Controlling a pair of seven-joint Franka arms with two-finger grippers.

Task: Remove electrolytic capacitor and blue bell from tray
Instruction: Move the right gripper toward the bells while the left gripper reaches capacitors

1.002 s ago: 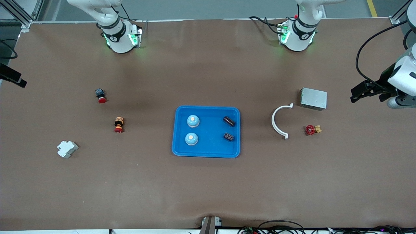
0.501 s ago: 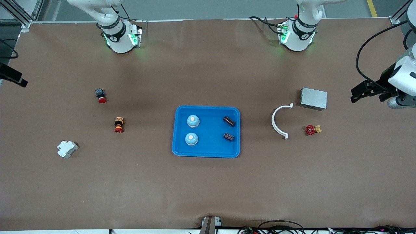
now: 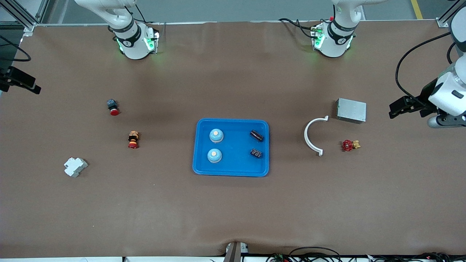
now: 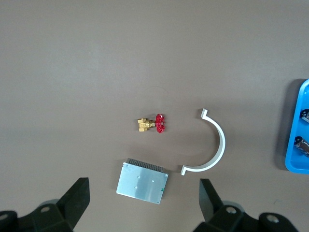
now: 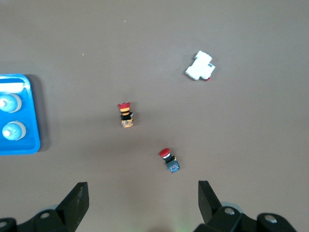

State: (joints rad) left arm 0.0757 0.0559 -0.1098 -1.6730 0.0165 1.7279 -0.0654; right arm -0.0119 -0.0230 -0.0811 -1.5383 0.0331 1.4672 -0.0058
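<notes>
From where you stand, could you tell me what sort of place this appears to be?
Probably a robotics lab bench: two robot arm bases bolted onto a brown-covered table, with a blue tray of bells and capacitors amid scattered industrial parts like a red valve.

Two bells [image 3: 215, 135] and two capacitors [image 3: 256, 135] are sitting in the blue tray [image 3: 232, 171] mid-desk, while the left end effector [image 3: 395, 109] is hanging over the desk's left-arm end.
</notes>
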